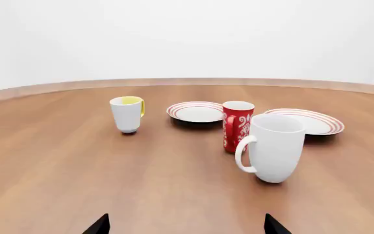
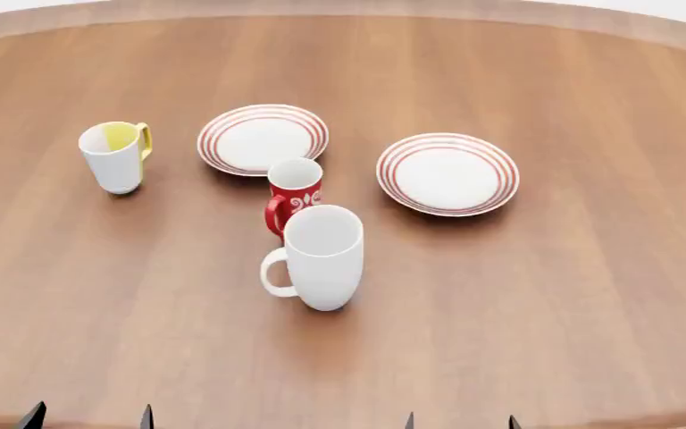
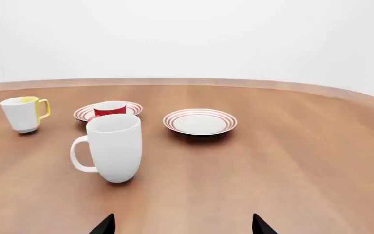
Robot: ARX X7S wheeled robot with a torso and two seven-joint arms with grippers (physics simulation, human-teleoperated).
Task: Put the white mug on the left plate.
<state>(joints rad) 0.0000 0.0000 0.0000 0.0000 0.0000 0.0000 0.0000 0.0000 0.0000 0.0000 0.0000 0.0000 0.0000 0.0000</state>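
Observation:
The white mug (image 2: 322,257) stands upright on the wooden table (image 2: 557,295), its handle pointing to the head view's left; it also shows in the wrist views (image 1: 274,146) (image 3: 112,147). The left plate (image 2: 262,139) (image 1: 196,112) (image 3: 83,113), white with red rings, lies behind it, past the red mug. My left gripper (image 2: 89,418) (image 1: 185,225) and right gripper (image 2: 460,422) (image 3: 182,225) are both open with nothing between their fingers, at the table's near edge, well short of the mug.
A small red patterned mug (image 2: 293,194) stands directly between the white mug and the left plate. A white mug with yellow inside (image 2: 115,156) is at the far left. A second identical plate (image 2: 447,173) lies to the right.

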